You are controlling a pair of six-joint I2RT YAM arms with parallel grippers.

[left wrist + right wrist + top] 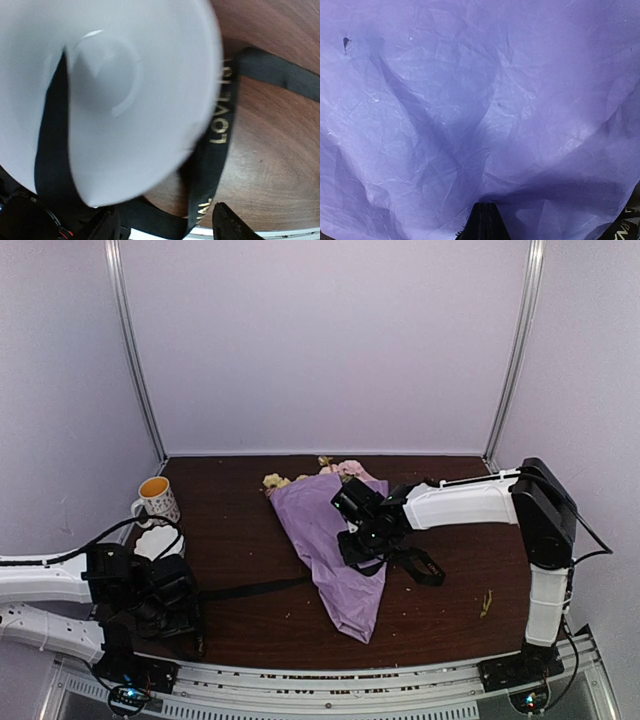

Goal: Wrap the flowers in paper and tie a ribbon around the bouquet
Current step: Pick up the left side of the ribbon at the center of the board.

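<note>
The bouquet (335, 550) lies mid-table, a lilac paper (470, 100) cone tapering toward the near edge, with the flowers (300, 478) showing at its far end. My right gripper (365, 538) is shut, and its joined fingertips (485, 220) press on the paper. The black ribbon (255, 589) runs from the bouquet's left side to my left gripper (180, 605). In the left wrist view the ribbon (220, 125), with gold lettering, passes loosely between the jaws of the left gripper (167, 225), which stand well apart.
A white round bowl takes up the upper left of the left wrist view, and it sits by the left arm (160, 542). A yellow-lined mug (155, 498) stands at the back left. More black band (425, 568) lies right of the bouquet. Plant bits (487, 602) lie near the right arm.
</note>
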